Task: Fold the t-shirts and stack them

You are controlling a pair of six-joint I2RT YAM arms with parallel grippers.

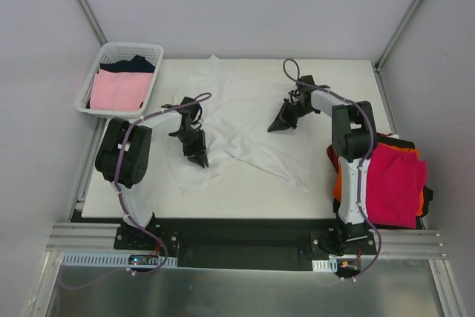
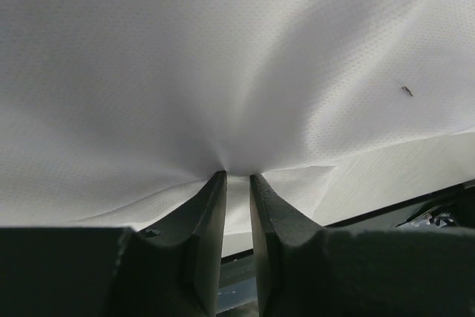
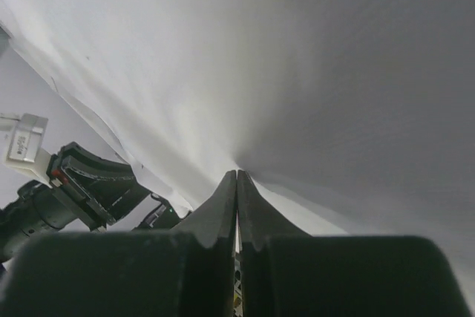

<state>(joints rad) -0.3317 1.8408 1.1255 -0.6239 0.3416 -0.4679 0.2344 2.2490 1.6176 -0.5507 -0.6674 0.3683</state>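
Note:
A white t-shirt (image 1: 249, 113) lies spread and creased across the middle of the table. My left gripper (image 1: 197, 157) is at the shirt's near-left part and my right gripper (image 1: 279, 125) is at its right side. In the left wrist view the white cloth (image 2: 223, 57) puckers into the tips of my left gripper (image 2: 237, 175), which is partly open at a fold of it. The right wrist view shows the cloth (image 3: 319, 57) drawn to a point at my right gripper (image 3: 237, 172), its jaws pressed together on the fabric.
A pile with a magenta-red shirt (image 1: 395, 183) on top of orange (image 1: 338, 183) and black cloth sits at the table's right edge, beside the right arm. A white lattice basket (image 1: 95, 78) at the back left holds a pale pink shirt (image 1: 119, 90) and a navy one (image 1: 135, 64).

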